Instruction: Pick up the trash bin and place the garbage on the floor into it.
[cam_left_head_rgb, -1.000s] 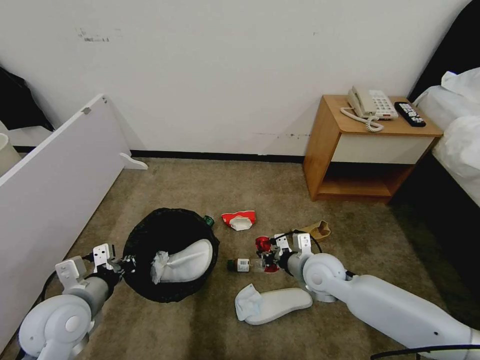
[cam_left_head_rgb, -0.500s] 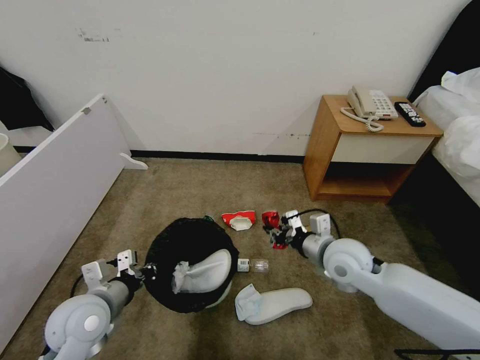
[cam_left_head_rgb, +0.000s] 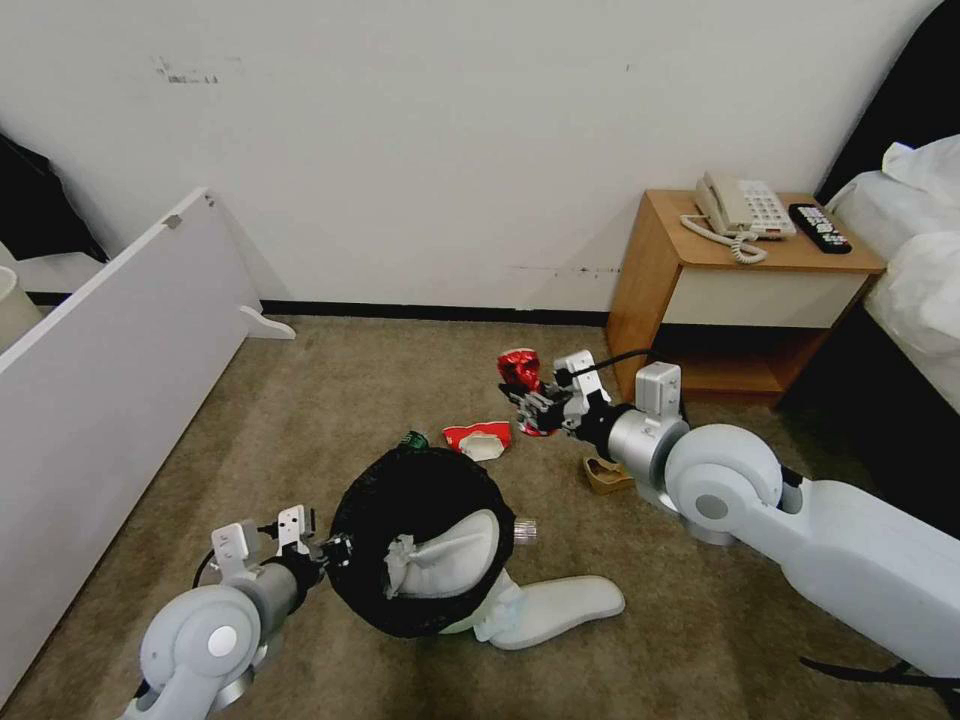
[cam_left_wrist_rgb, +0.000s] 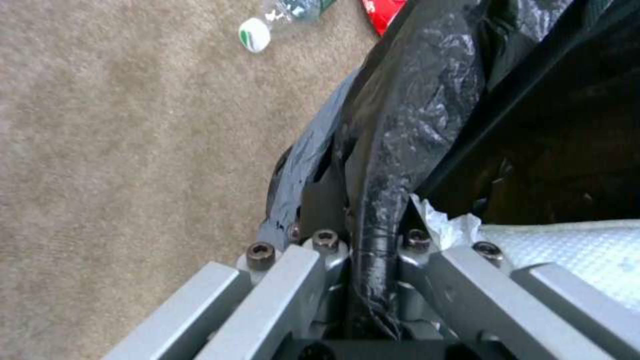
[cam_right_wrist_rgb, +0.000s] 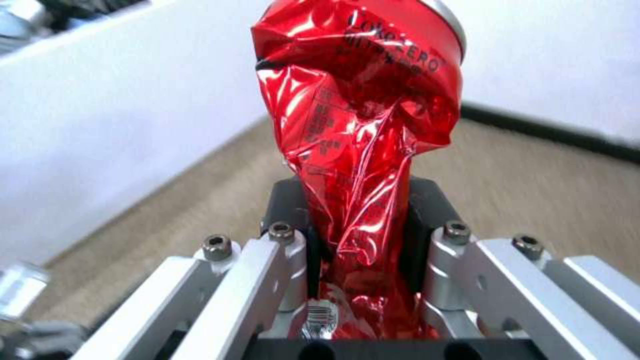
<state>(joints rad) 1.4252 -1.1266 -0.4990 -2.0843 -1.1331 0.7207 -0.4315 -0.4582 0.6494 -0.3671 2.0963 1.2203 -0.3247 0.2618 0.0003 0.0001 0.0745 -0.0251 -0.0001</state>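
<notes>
The trash bin (cam_left_head_rgb: 400, 500), lined with a black bag, hangs tilted above the carpet floor (cam_left_head_rgb: 340, 400). My left gripper (cam_left_head_rgb: 335, 548) is shut on its rim (cam_left_wrist_rgb: 377, 190). A white slipper (cam_left_head_rgb: 445, 555) and crumpled tissue (cam_left_wrist_rgb: 447, 227) lie inside. My right gripper (cam_left_head_rgb: 525, 402) is raised beyond the bin and shut on a crushed red can (cam_left_head_rgb: 519, 368), which stands up between the fingers (cam_right_wrist_rgb: 360, 125). On the floor lie another white slipper (cam_left_head_rgb: 565, 608), a red-and-white wrapper (cam_left_head_rgb: 478, 440), a brown paper bag (cam_left_head_rgb: 605, 476) and a clear bottle (cam_left_head_rgb: 524, 527), partly hidden by the bin.
A wooden nightstand (cam_left_head_rgb: 650, 290) with a phone (cam_left_head_rgb: 742, 208) and remote (cam_left_head_rgb: 819, 228) stands at the back right, beside a bed (cam_left_head_rgb: 925, 270). A white panel (cam_left_head_rgb: 110, 350) leans along the left. A green-labelled bottle (cam_left_wrist_rgb: 267, 27) lies past the bin. Open carpet lies near the wall.
My right gripper has lifted the red can off the floor, up and toward the wall. The left arm has carried the bin rightward, over the clear bottle.
</notes>
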